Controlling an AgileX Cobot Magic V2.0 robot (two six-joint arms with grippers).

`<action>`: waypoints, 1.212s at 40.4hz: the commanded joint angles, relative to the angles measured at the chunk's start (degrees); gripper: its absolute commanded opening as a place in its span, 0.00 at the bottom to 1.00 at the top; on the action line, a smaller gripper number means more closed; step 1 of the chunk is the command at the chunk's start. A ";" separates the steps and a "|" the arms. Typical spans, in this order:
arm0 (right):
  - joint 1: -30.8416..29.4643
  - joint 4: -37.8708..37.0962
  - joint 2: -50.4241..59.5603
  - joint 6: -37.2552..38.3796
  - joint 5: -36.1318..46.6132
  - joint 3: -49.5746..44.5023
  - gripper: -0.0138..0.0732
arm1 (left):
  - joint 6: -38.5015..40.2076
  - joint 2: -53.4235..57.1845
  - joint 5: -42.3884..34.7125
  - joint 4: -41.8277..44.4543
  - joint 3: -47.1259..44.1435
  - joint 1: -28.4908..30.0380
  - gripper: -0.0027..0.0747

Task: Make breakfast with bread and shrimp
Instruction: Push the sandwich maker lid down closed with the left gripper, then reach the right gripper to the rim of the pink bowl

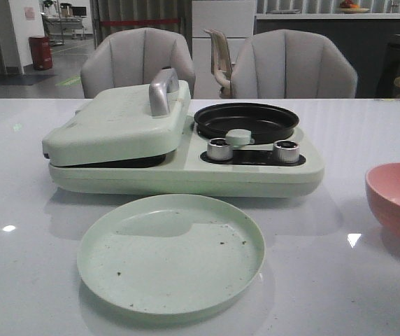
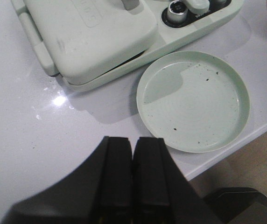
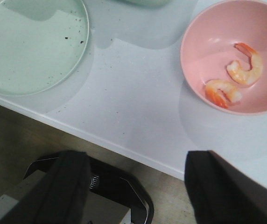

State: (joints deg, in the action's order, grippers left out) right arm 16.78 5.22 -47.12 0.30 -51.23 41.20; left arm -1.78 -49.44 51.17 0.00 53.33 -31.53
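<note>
No bread shows in any view; the breakfast maker's lid [image 1: 116, 122] is closed over its left side. Two pink-orange shrimp [image 3: 238, 77] lie in a pink bowl [image 3: 208, 28], which stands at the table's right edge in the front view [image 1: 389, 199]. A pale green plate [image 1: 170, 253] with dark crumbs sits in front of the machine and holds nothing else. My left gripper [image 2: 132, 144] is shut and empty, above the table near the front edge, beside the plate [image 2: 194, 100]. My right gripper [image 3: 133, 163] is open and empty, over the table's front edge, short of the bowl.
The pale green breakfast maker [image 1: 186, 168] has a black round pan [image 1: 245, 119] and two silver knobs [image 1: 219, 148] on its right half. Two grey chairs [image 1: 294, 66] stand behind the table. The floor and a dark base [image 3: 119, 196] lie below the table edge.
</note>
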 commanded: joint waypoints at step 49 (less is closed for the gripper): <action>-19.96 -6.14 -15.82 2.50 0.05 12.01 0.78 | 0.94 9.99 -3.89 0.00 -2.61 -0.41 0.16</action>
State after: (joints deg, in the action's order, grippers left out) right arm 0.39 0.00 -60.98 3.30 -53.21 49.58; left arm -1.33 -39.50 51.47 0.00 49.08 -31.74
